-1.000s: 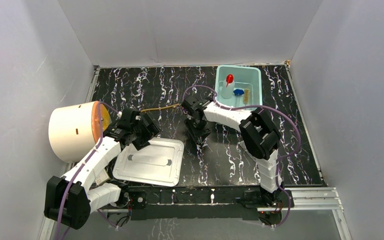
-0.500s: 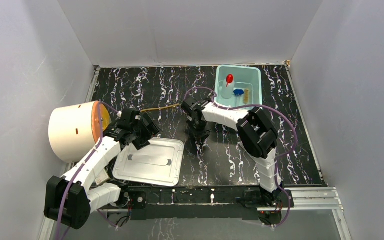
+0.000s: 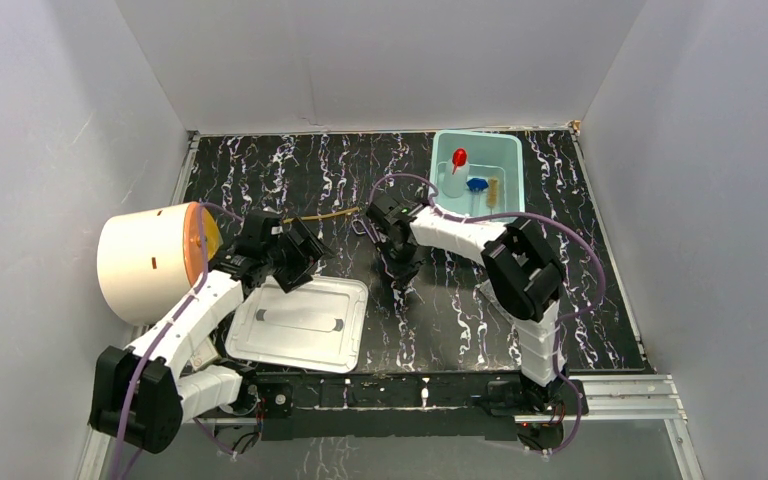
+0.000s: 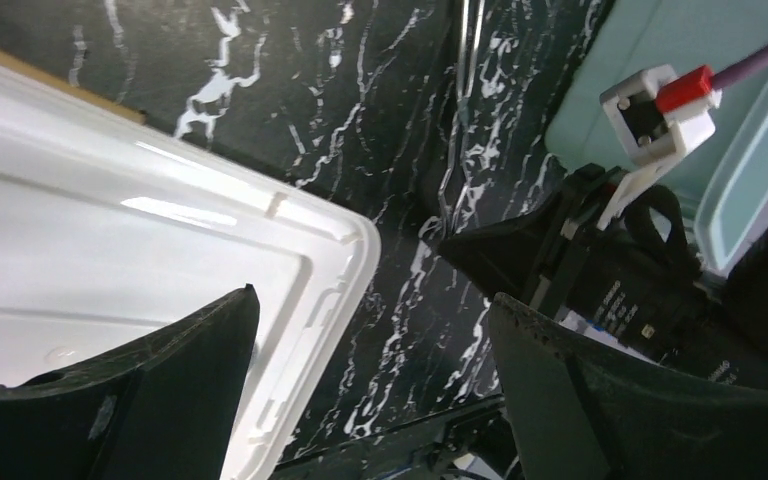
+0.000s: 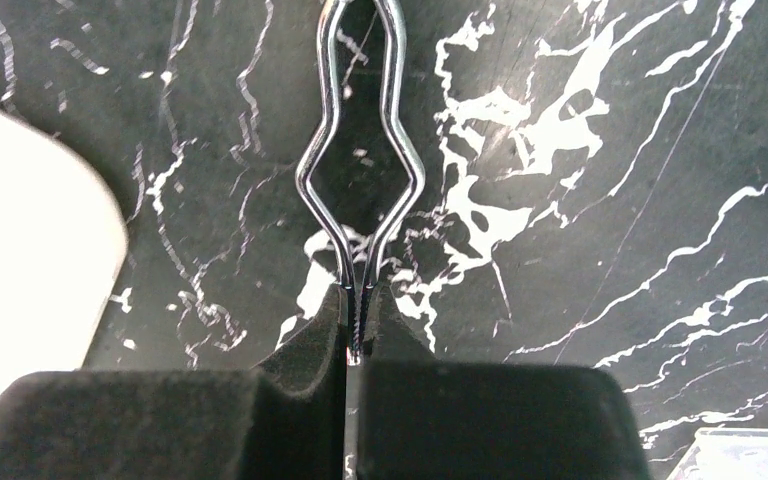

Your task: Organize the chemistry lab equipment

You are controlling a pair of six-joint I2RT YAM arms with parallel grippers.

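One item is in hand: the right gripper (image 5: 355, 345) is clamped shut on the serrated tips of the thin metal tool (image 5: 356, 300). The tool's wire loops run toward the top of the right wrist frame over the black marbled table (image 5: 580, 200). Whether the tool is clear of the surface or resting on it cannot be determined. Over the last second the right wrist has drifted slightly toward the left of the overhead frame with the grip unchanged, which I judge to be the start of a carry, not a release. The left gripper (image 4: 372, 300) stands open and empty. It has edged up and to the right over the upper right corner of the white tray (image 3: 300, 325), near the right arm. Amber rubber tubing (image 3: 322, 215) lies on the table between the two arms, not yet stowed. At the upper right of the overhead frame the teal bin (image 3: 508, 142) holds the small white squeeze bottle with red cap (image 3: 454, 175) and a small blue item and a tan one. Finding: sorting is partly done. The tool appears next for the bin, well apart from its present position, and the tubing remains outstanding.
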